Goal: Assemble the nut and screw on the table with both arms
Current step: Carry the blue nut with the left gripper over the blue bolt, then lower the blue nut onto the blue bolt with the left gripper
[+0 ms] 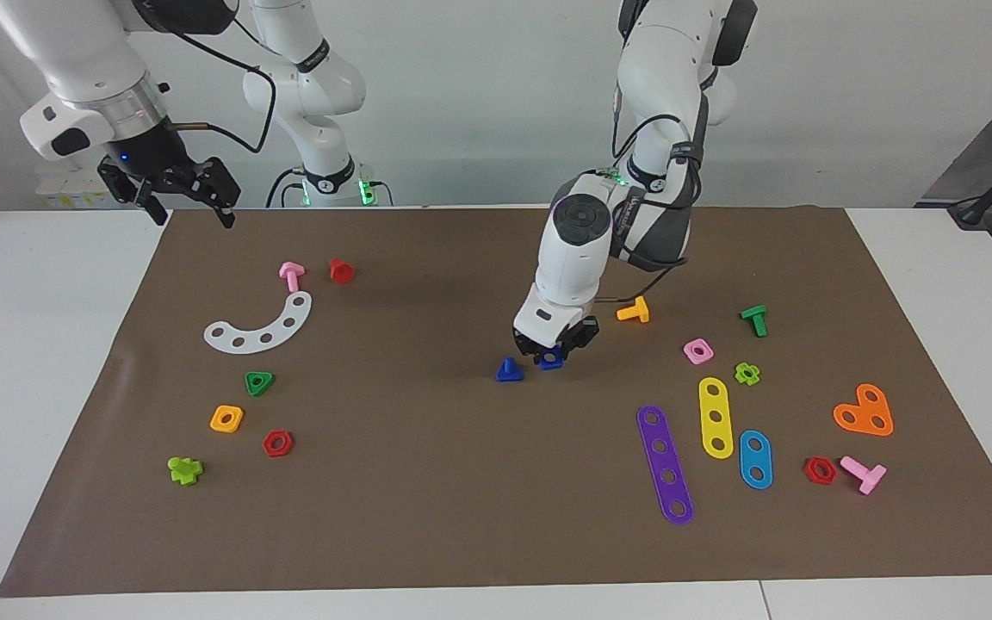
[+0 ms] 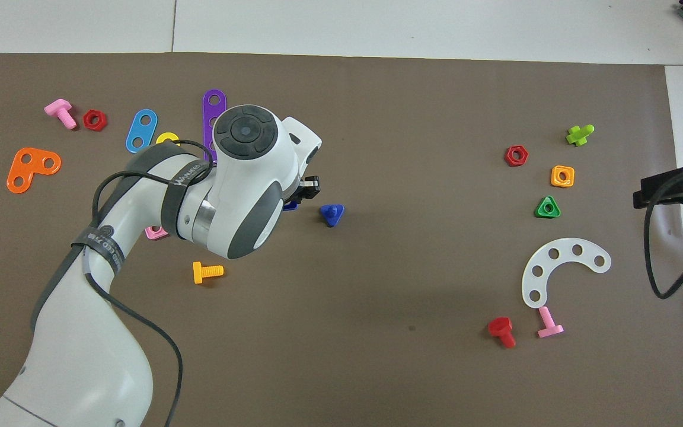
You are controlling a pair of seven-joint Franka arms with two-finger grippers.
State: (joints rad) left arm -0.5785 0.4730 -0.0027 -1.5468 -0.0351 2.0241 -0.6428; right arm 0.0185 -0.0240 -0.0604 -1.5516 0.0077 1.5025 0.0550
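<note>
The dark-blue square nut (image 1: 552, 359) is held up over the brown mat (image 1: 427, 482) near its middle, mostly covered by my left gripper (image 1: 554, 349), which is closed on it. In the overhead view only an edge of the nut (image 2: 289, 206) shows under the left gripper (image 2: 305, 191). The dark-blue screw (image 1: 509, 370) stands on its triangular head, post up, just beside the nut toward the right arm's end; it also shows in the overhead view (image 2: 332, 213). My right gripper (image 1: 190, 200) waits open and empty, raised over the mat's edge at the right arm's end (image 2: 667, 191).
An orange screw (image 1: 634, 311), pink nut (image 1: 698, 350), green pieces and coloured strips (image 1: 666, 465) lie toward the left arm's end. A white curved strip (image 1: 260, 327), green triangular nut (image 1: 259, 382), orange nut (image 1: 226, 418) and red pieces lie toward the right arm's end.
</note>
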